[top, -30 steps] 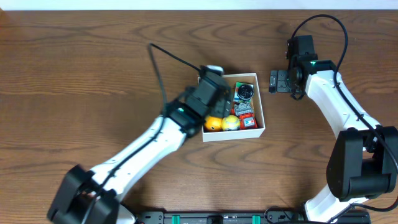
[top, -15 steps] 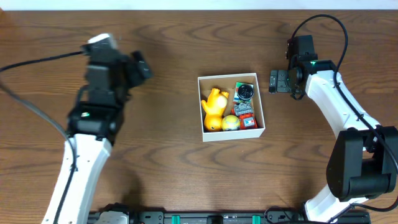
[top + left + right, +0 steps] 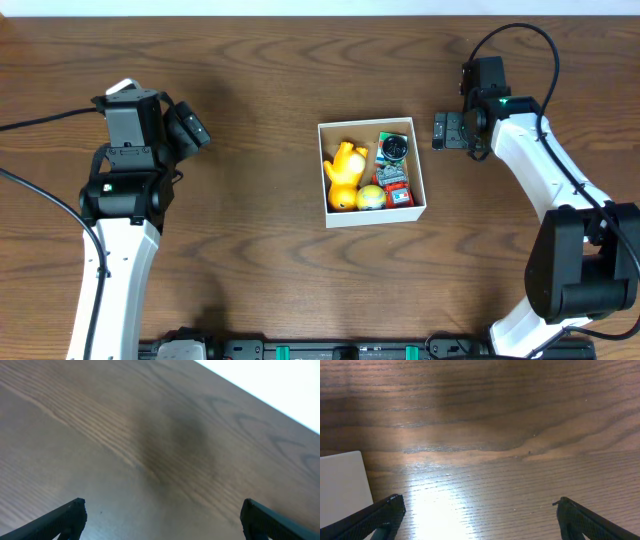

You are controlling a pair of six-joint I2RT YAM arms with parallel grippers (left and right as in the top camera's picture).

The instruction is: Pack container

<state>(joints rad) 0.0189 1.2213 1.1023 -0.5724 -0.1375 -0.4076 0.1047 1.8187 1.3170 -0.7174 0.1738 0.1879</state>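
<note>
The container [image 3: 421, 168], a square white-walled box, sits at the table's middle. It holds a yellow duck toy [image 3: 345, 164], a yellow-green ball [image 3: 370, 197], a round dark toy [image 3: 395, 147] and a red toy [image 3: 396, 183]. Its white wall also shows in the right wrist view [image 3: 342, 485]. My left gripper [image 3: 190, 129] is open and empty over bare wood far to the container's left; its fingers show in the left wrist view [image 3: 162, 520]. My right gripper [image 3: 443, 131] is open and empty just right of the container, its fingers in the right wrist view [image 3: 480, 517].
The brown wooden table [image 3: 250, 80] fills the view. Its far edge against a white surface shows in the left wrist view [image 3: 280, 390]. Black cables run from both arms.
My left arm has pulled back from over the container to the far left, leaving the yellow duck toy inside it. The right arm has not moved.
</note>
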